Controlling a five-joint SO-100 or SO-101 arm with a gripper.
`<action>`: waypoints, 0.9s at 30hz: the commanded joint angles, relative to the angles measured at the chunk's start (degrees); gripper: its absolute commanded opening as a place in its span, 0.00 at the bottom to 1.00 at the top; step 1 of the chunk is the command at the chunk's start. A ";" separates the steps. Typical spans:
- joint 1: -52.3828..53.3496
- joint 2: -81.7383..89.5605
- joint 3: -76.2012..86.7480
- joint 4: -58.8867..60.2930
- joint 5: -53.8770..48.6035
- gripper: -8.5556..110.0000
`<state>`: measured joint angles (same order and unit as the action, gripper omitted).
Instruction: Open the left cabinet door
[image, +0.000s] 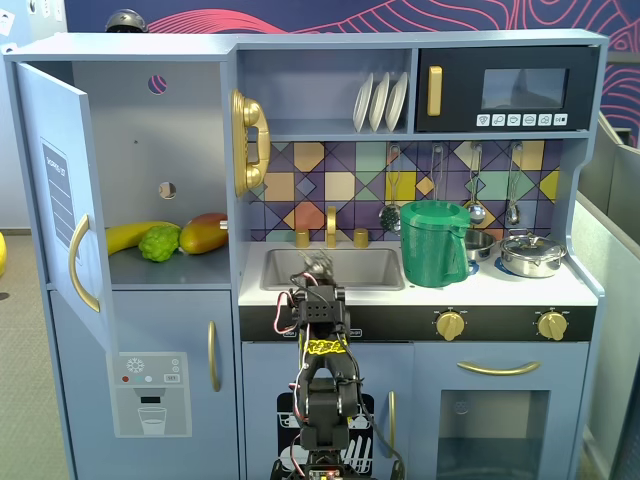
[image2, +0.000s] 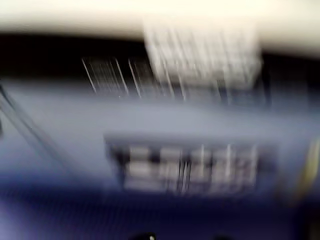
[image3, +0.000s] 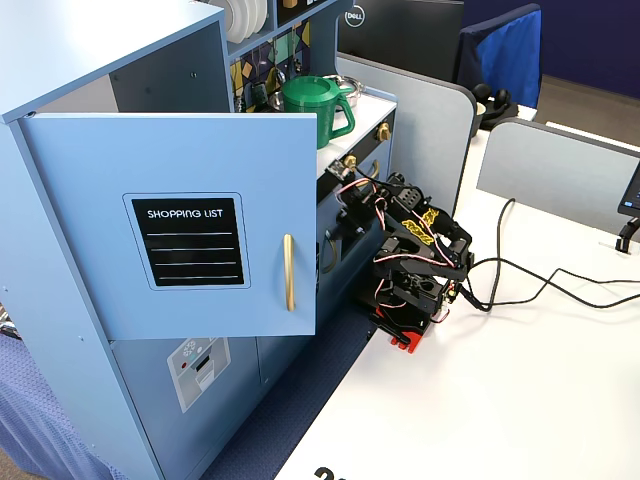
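The left cabinet door (image3: 180, 225), light blue with a black "SHOPPING LIST" panel (image3: 193, 242) and a gold bar handle (image3: 289, 272), stands swung wide open. In a fixed view it shows edge-on at the far left (image: 55, 190), with its handle (image: 82, 262) facing out. The open compartment holds a banana (image: 135, 235), a green fruit (image: 158, 243) and a mango (image: 203, 233). My gripper (image: 318, 268) is well right of the door, at the sink's front edge, on the folded arm (image3: 415, 250). It is motion-blurred, so its jaws cannot be read. The wrist view is a blur of blue panels.
A green pitcher (image: 433, 243), a steel pot (image: 531, 255) and a sink (image: 350, 285) sit on the counter. The lower blue door with the dispenser graphic (image: 150, 395) is shut. A gold phone (image: 249, 143) hangs beside the compartment. Cables (image3: 540, 285) trail over the white table.
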<state>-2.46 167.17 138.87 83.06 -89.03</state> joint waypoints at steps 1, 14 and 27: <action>2.55 0.35 1.49 9.67 7.91 0.12; 5.19 9.14 15.73 7.73 7.56 0.13; -0.18 14.68 28.04 5.36 4.48 0.12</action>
<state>-0.97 181.05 161.54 86.31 -84.38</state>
